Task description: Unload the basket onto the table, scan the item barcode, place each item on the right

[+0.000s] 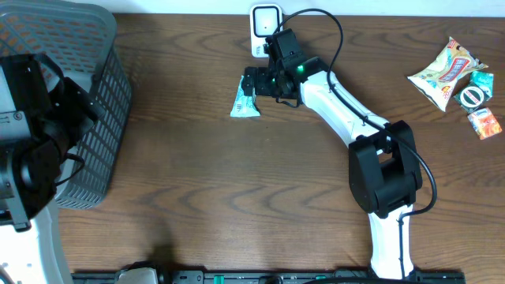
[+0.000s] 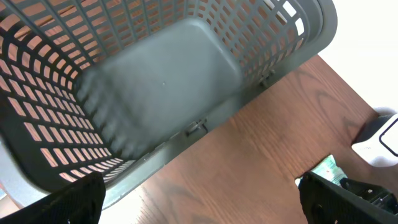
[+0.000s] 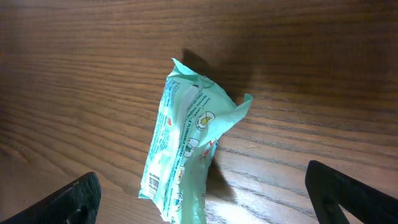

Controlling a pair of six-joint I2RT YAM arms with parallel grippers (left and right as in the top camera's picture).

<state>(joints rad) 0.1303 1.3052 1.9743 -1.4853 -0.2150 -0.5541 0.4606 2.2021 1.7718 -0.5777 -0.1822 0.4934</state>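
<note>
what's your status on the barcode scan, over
Left gripper open by basket. Right gripper open over teal packet lying on table, not gripped. White scanner just beyond, nothing between.

Overhead straight down over whole table (image 1: pixel 237 197); left wrist close above basket (image 2: pixel 161 81), right above packet (image 3: pixel 186 149).

You have, on the table (image 1: pixel 197 181): basket (image 1: pixel 110 87) far left; packet (image 1: pixel 245 102) centre-back, just before the scanner (image 1: pixel 263 20); snack bag (image 1: pixel 446 72) far right.
</note>
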